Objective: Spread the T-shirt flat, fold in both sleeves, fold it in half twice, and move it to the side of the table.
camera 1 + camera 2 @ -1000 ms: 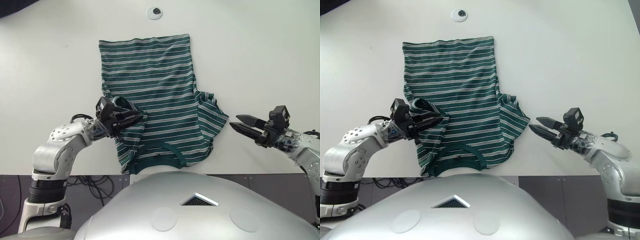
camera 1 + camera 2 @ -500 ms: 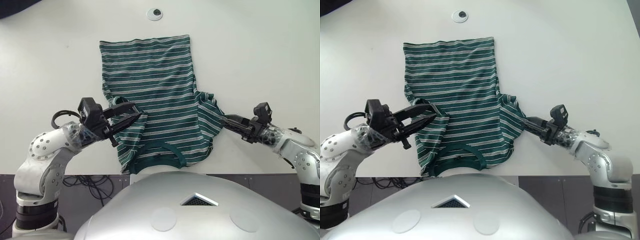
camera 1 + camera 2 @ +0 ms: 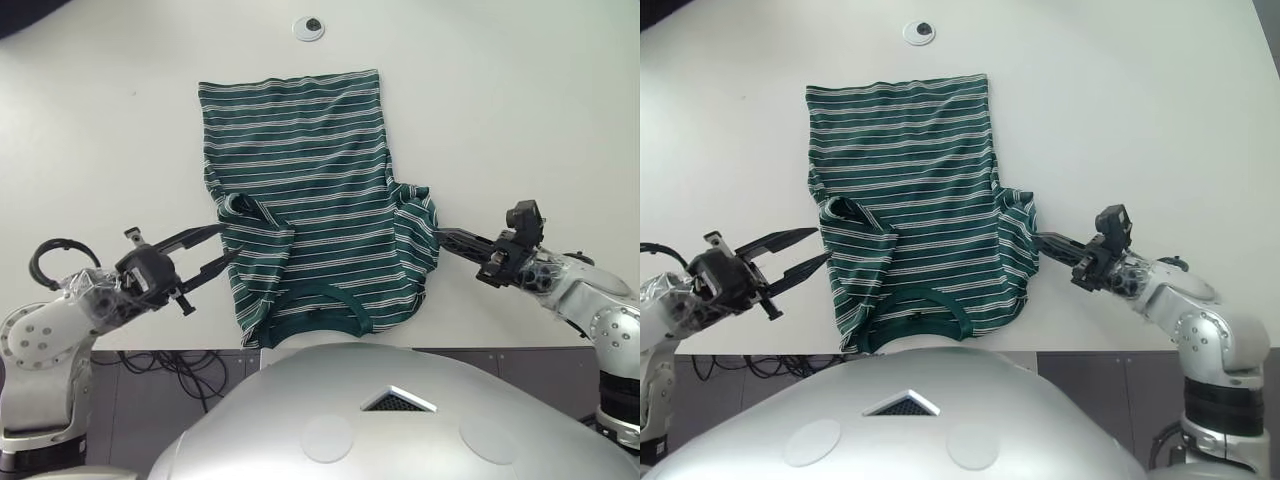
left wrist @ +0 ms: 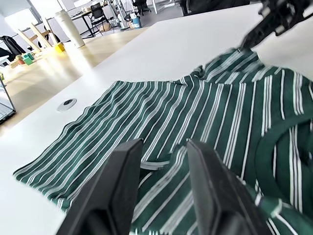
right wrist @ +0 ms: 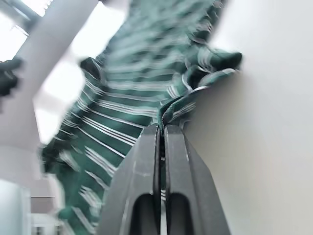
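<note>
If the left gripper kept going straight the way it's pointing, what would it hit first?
The T-shirt. The open left gripper points at the folded sleeve just ahead. Its height over the table is unclear, so it might skim above the cloth.

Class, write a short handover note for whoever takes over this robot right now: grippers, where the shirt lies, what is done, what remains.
Left gripper: jaws open, empty, just off the left edge of the T-shirt.
Right gripper: jaws shut on the edge of the right sleeve.
T-shirt: flat on the table, collar nearest the robot.
Done: shirt spread out; left sleeve folded in.
Left: fold the right sleeve in, fold in half twice, move it to the table's side.
</note>
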Motion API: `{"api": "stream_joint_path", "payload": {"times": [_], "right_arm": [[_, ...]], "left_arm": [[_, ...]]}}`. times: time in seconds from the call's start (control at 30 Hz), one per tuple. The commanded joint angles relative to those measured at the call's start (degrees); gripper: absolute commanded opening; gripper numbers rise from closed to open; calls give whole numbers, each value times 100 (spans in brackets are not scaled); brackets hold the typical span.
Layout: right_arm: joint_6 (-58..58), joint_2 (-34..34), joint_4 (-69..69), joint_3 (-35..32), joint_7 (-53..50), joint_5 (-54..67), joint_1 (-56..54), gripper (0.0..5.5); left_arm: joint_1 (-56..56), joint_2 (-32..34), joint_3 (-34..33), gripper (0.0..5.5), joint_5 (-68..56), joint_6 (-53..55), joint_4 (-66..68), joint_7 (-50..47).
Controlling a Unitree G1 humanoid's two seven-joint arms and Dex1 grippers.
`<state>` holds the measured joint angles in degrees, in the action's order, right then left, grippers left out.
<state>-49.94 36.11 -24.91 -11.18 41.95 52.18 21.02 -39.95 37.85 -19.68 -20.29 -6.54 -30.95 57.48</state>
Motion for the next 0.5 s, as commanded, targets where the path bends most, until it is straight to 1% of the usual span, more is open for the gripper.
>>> {"api": "stream_joint_path", "payload": {"times": [0.03,0.07,0.13,0.2,0.27,0.37,0.5], "right_arm": [[-226,-318,-295,143,-333,334,-395,4],[-272,-406,-342,238,-428,384,-512,4],[-346,-561,-387,463,-580,416,-736,4],[-400,-666,-391,737,-674,371,-916,4],[-441,-782,-368,1051,-738,230,-1069,4],[-497,-1000,-284,1672,-940,-101,-1317,4],[-445,-1207,-32,2196,-1087,-460,-1470,4]], "left_arm": [[-250,299,46,162,1378,-1710,887,132],[-299,459,105,162,1960,-2509,1355,117],[-401,646,207,162,2685,-3753,2111,14],[-448,712,286,162,3221,-4701,2649,-236],[-257,758,240,162,3762,-5588,3107,-567],[450,617,-58,162,4615,-7280,3795,-1115],[792,445,-227,162,5232,-8266,4326,-1536]]}}
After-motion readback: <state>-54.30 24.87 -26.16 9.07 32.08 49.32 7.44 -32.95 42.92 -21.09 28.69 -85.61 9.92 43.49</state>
